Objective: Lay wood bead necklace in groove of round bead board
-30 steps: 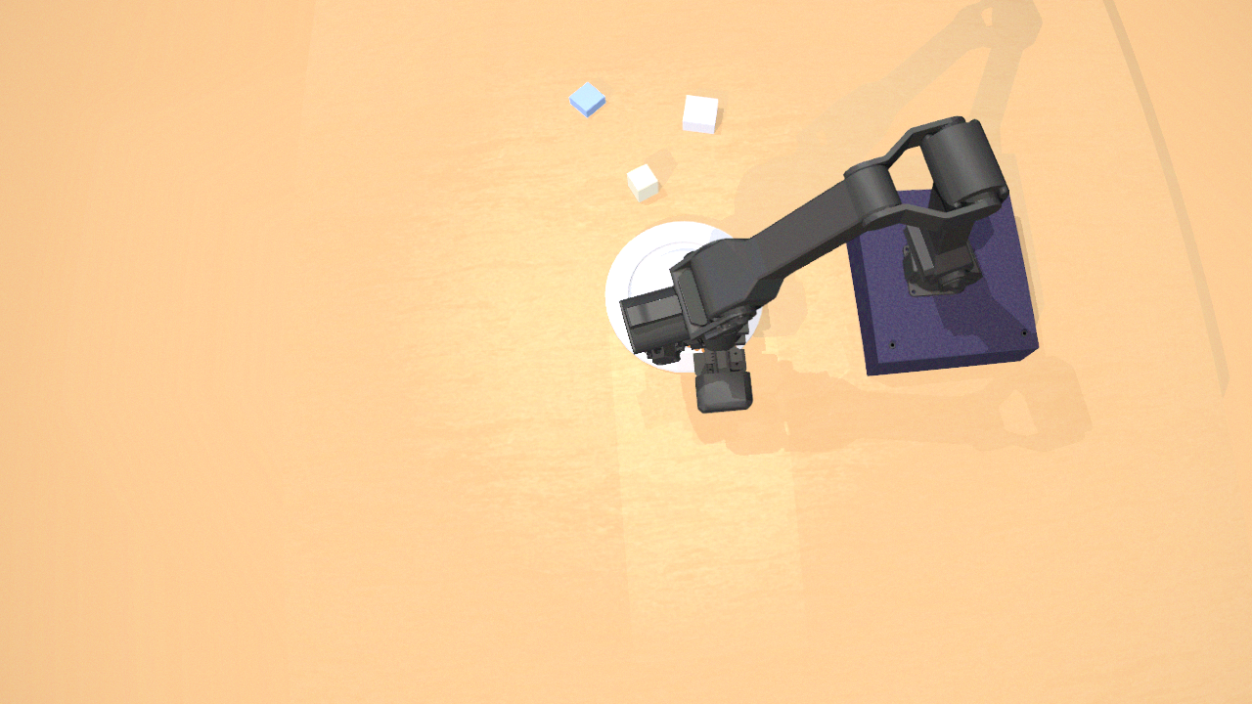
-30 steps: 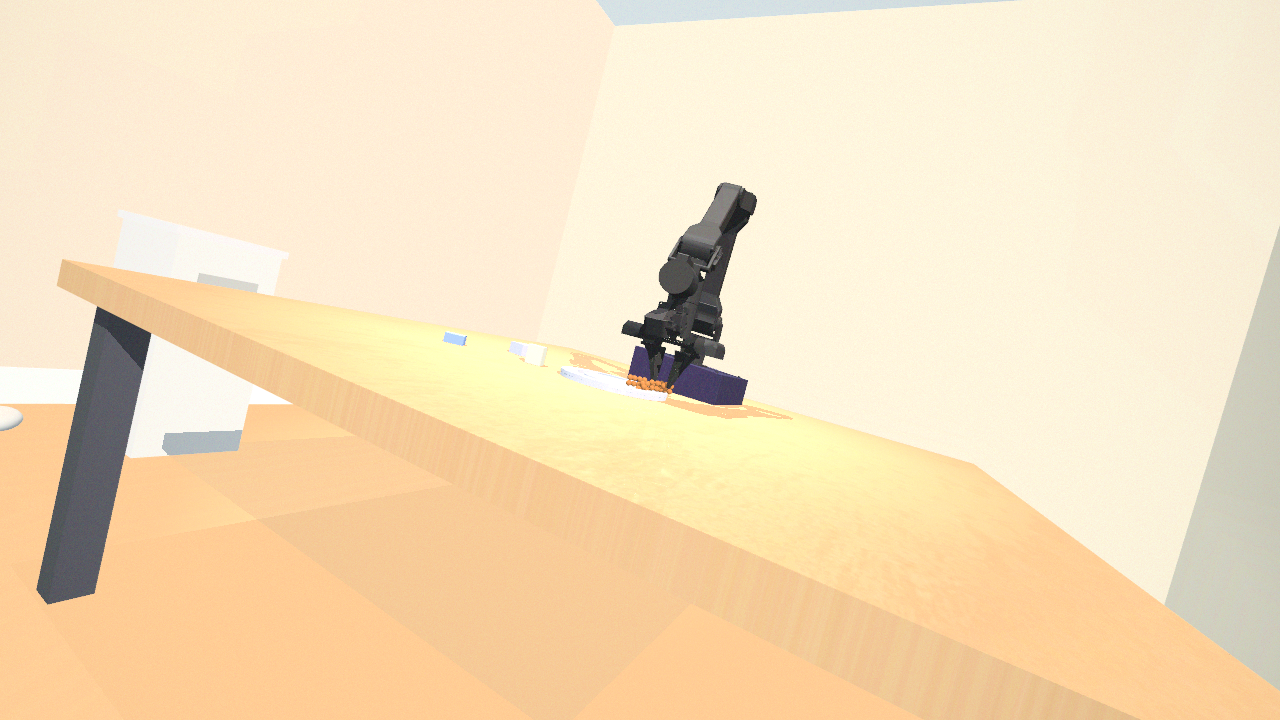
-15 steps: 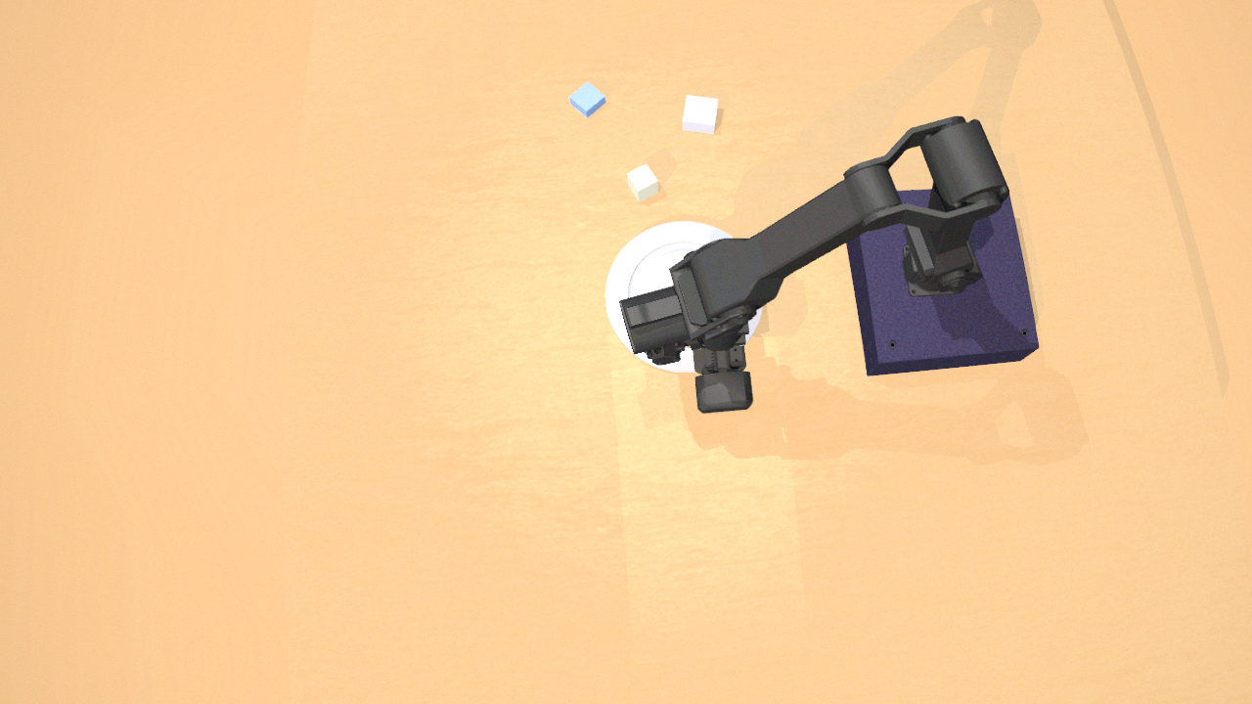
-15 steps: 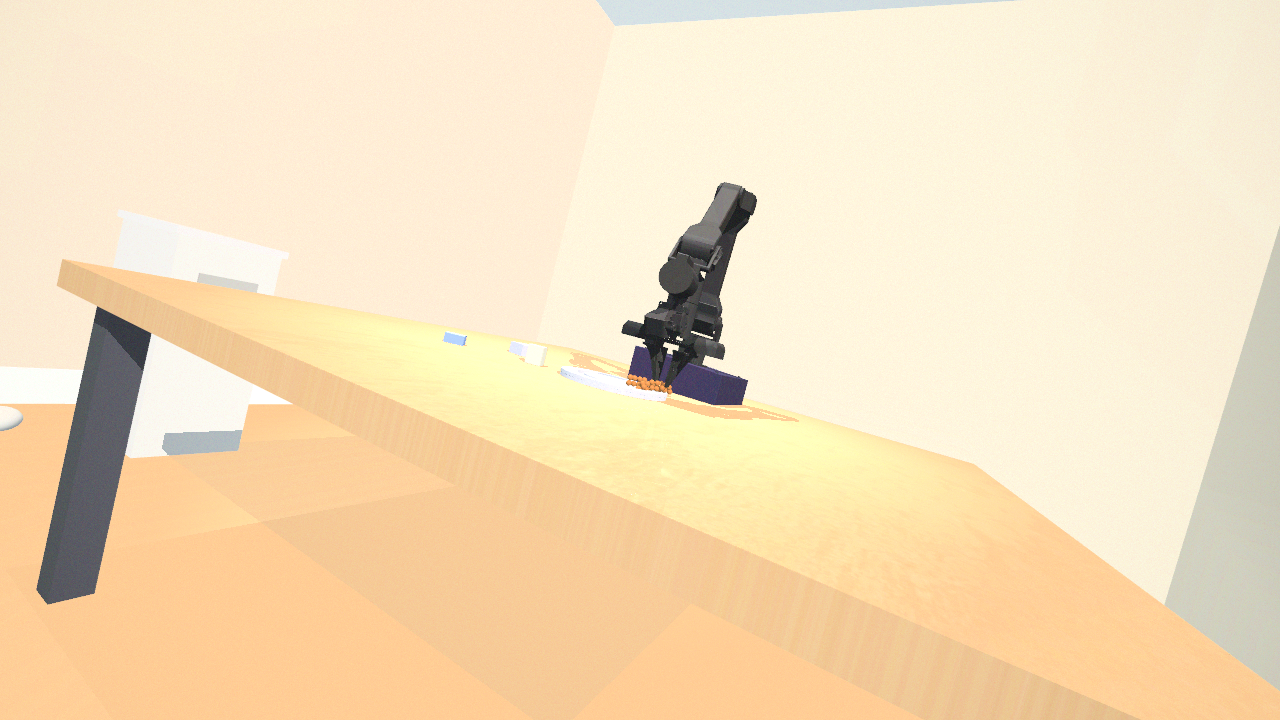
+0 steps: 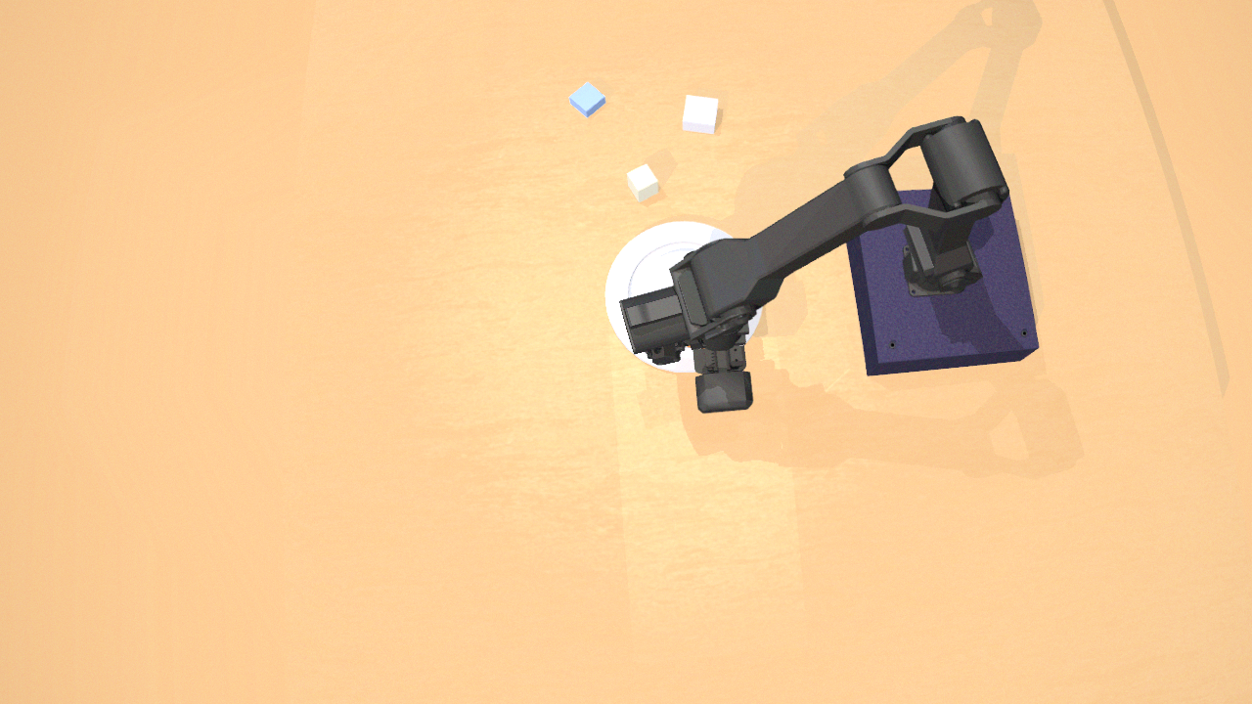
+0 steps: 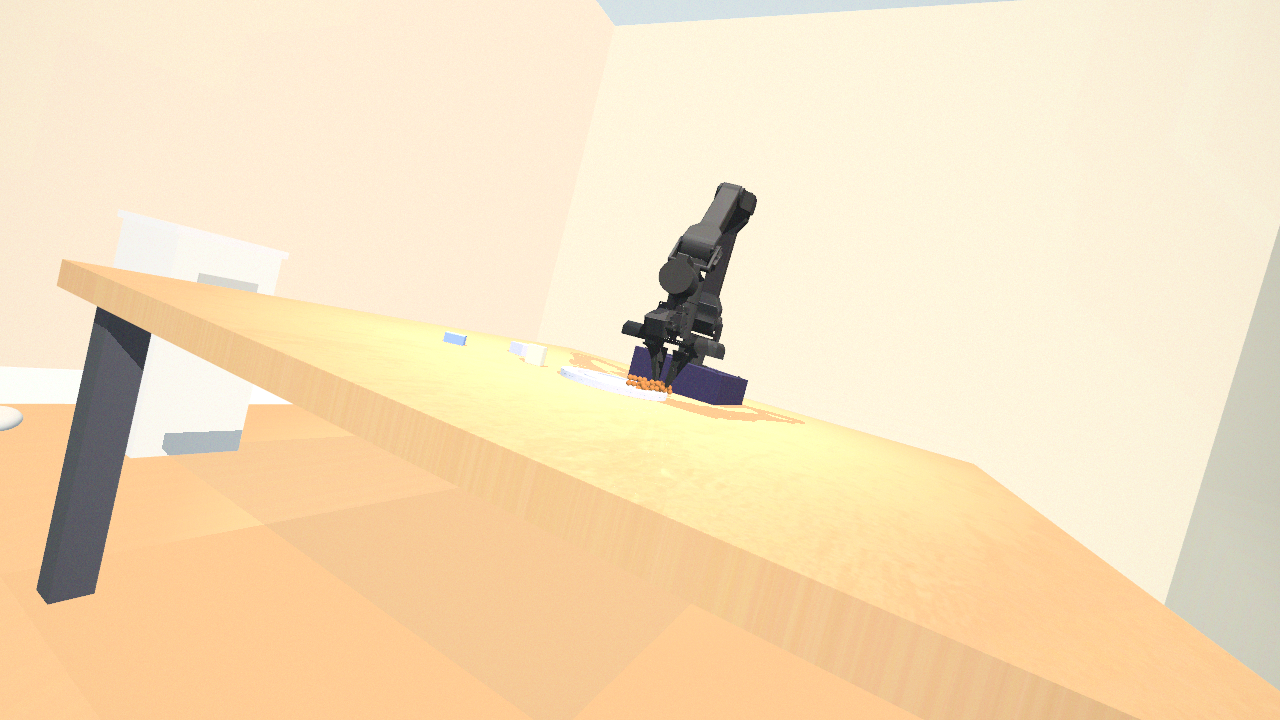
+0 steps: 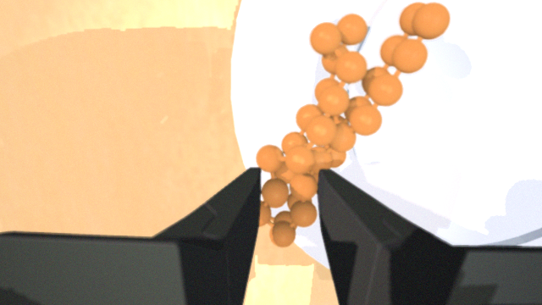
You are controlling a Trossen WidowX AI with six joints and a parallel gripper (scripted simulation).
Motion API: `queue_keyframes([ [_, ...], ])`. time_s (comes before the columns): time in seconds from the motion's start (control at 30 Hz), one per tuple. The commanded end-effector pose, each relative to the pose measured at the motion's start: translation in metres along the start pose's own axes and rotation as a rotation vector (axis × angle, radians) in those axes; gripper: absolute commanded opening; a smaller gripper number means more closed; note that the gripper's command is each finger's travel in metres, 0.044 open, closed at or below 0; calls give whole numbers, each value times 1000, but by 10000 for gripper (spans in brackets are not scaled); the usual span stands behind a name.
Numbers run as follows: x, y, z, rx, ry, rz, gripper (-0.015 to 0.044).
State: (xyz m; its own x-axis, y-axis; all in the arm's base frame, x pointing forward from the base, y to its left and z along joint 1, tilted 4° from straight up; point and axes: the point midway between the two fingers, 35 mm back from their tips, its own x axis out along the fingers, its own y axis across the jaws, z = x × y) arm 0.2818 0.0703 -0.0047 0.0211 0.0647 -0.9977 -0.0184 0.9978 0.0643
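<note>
The wood bead necklace [image 7: 320, 130] [image 6: 646, 383] is a bunched strip of orange beads, piled in layers across the edge of the round bead board. The white round bead board [image 5: 619, 271] [image 6: 586, 378] [image 7: 466, 127] lies flat on the table, partly covered by the arm in the top view. My gripper [image 7: 290, 170] [image 6: 663, 386] is shut on the near end of the necklace, low at the board's rim. Several beads stick out past the fingertips towards the palm. The far end fans out over the board in two branches. The gripper's fingertips are hidden in the top view.
A cream cube [image 5: 643, 183] [image 6: 535, 355] stands just behind the board in the top view. A white block [image 5: 700, 114] and a flat blue block [image 5: 587, 99] [image 6: 454, 338] lie farther back. The dark purple arm base [image 5: 927, 336] [image 6: 711, 385] is to the right of the board.
</note>
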Motion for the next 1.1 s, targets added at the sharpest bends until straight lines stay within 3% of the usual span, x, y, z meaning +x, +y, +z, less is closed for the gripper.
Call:
queue_keyframes([
  [0.0,0,0,0,0,-1,3,0],
  [0.27,0,0,0,0,-1,3,0],
  [0.83,-6,0,0,1,0,6,440],
  [1.07,-6,0,0,1,0,6,440],
])
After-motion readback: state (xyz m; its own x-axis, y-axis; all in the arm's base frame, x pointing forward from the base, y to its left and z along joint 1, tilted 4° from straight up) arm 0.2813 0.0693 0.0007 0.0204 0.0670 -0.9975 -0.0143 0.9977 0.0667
